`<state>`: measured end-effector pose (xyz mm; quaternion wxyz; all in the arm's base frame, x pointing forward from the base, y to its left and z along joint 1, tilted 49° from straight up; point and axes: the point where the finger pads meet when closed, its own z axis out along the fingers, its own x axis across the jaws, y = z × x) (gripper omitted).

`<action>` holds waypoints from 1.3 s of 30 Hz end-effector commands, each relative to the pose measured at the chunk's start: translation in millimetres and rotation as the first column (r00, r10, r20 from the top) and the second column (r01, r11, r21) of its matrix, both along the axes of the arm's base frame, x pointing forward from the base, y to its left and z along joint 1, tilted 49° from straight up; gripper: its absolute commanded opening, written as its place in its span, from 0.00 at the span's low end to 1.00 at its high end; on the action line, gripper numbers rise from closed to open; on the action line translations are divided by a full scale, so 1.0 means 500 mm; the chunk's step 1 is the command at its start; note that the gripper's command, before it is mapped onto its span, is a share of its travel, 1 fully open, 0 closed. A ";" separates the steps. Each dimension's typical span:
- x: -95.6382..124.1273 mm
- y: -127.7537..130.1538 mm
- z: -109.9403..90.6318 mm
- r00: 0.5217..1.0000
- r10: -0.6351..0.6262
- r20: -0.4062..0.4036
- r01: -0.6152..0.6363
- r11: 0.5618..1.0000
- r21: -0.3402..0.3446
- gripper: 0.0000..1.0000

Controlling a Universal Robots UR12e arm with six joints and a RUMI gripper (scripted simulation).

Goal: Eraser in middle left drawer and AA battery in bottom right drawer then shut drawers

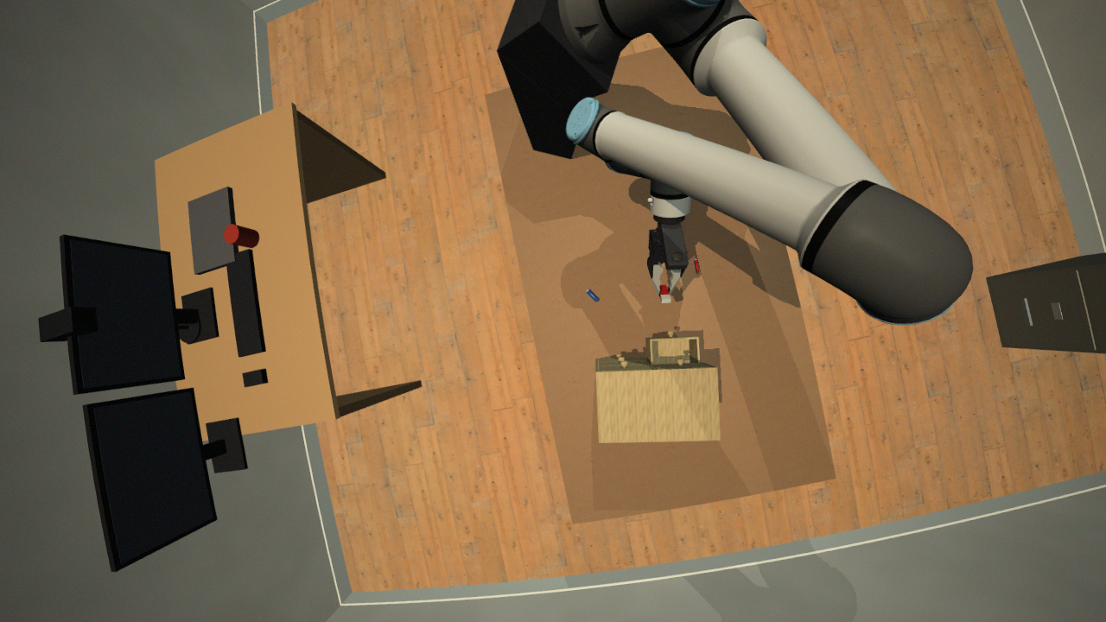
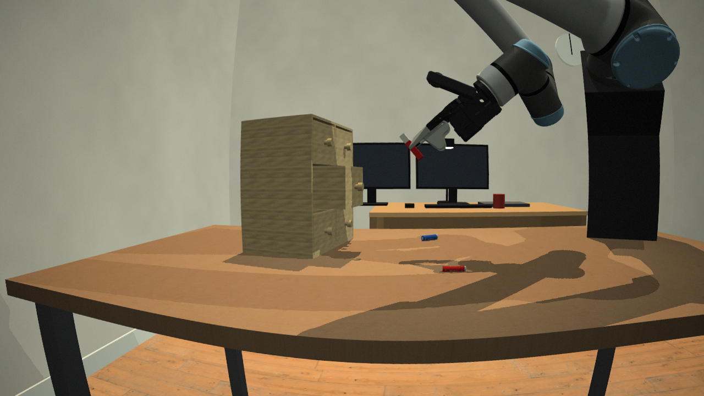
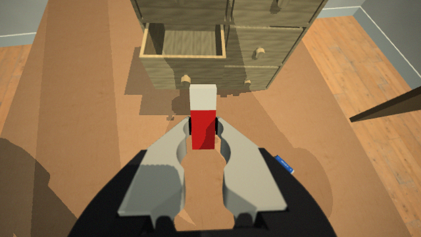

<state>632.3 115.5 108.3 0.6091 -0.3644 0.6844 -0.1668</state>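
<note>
Wrist view, and the gripper (image 1: 664,288) (image 2: 412,146) (image 3: 202,118) is pinching the red-and-white block-shaped eraser (image 1: 664,294) (image 2: 414,149) (image 3: 203,128), up in the air! Pale wooden chest (image 1: 657,405) (image 2: 276,187) (image 3: 263,77) ahead, left middle drawer (image 1: 674,362) (image 2: 328,186) (image 3: 184,57) pulled open. Blue cylindrical battery (image 1: 592,295) (image 2: 429,237) (image 3: 284,164), red cylindrical battery (image 1: 696,266) (image 2: 453,268): both on the brown surface (image 1: 541,340) (image 2: 172,275) (image 3: 79,99).

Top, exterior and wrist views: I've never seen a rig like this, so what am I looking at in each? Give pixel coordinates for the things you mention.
One jointed robot arm (image 1: 696,162) (image 2: 531,64) works at a table. The top view looks down, the exterior view looks in from the side, and the wrist view looks out past the fingers. Its gripper (image 1: 664,288) (image 2: 412,146) (image 3: 202,118) holds a red-and-white eraser (image 1: 664,294) (image 2: 417,151) (image 3: 203,128) in the air. On the table stands a wooden chest (image 1: 657,406) (image 2: 276,187) (image 3: 256,39), its left middle drawer pulled out. A blue battery (image 1: 592,295) (image 2: 429,237) (image 3: 284,164) and a red one (image 1: 696,266) (image 2: 453,268) lie there too.
</note>
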 end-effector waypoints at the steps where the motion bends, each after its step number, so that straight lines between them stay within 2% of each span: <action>1: 0.001 0.000 -0.001 0.999 -0.036 0.034 0.036 0.999 0.000 0.11; 14: -0.001 0.001 -0.002 0.985 -0.122 0.119 0.122 0.993 0.008 0.11; 39: -0.002 0.003 -0.004 0.959 -0.202 0.198 0.202 0.979 0.022 0.11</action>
